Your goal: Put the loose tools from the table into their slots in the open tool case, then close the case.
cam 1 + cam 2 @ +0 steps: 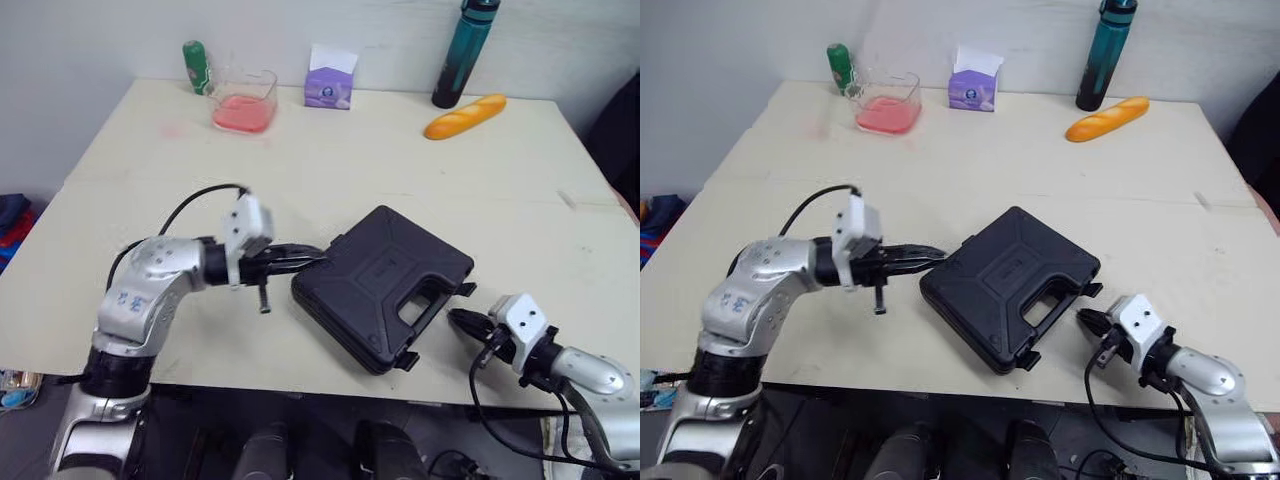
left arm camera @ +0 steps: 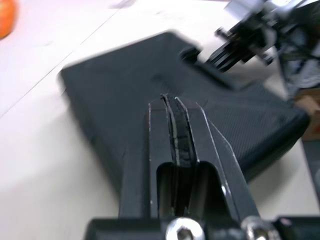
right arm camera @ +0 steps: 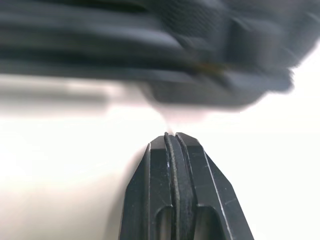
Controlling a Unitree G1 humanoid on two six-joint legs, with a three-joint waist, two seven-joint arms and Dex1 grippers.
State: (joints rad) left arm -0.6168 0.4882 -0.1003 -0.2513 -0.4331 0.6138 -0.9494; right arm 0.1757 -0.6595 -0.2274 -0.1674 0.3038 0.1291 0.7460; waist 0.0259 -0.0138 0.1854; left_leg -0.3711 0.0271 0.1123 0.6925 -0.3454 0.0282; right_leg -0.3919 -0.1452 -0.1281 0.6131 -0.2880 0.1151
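The black tool case (image 1: 385, 285) lies closed and flat near the table's front edge, its handle cut-out facing front right. My left gripper (image 1: 312, 254) is shut with nothing held, its tip in the air above the case's left part; in the left wrist view its fingers (image 2: 176, 125) press together over the case lid (image 2: 125, 100). My right gripper (image 1: 458, 318) is shut and empty, just off the case's front right side near a latch (image 1: 464, 289). In the right wrist view its closed fingertips (image 3: 172, 142) point at the case's edge (image 3: 210, 85).
At the table's far edge stand a green bottle (image 1: 197, 66), a clear container with pink contents (image 1: 244, 100), a purple tissue box (image 1: 330, 80), a teal bottle (image 1: 463, 55) and a bread loaf (image 1: 465, 116). A small bolt-like part (image 1: 264, 297) hangs below my left wrist.
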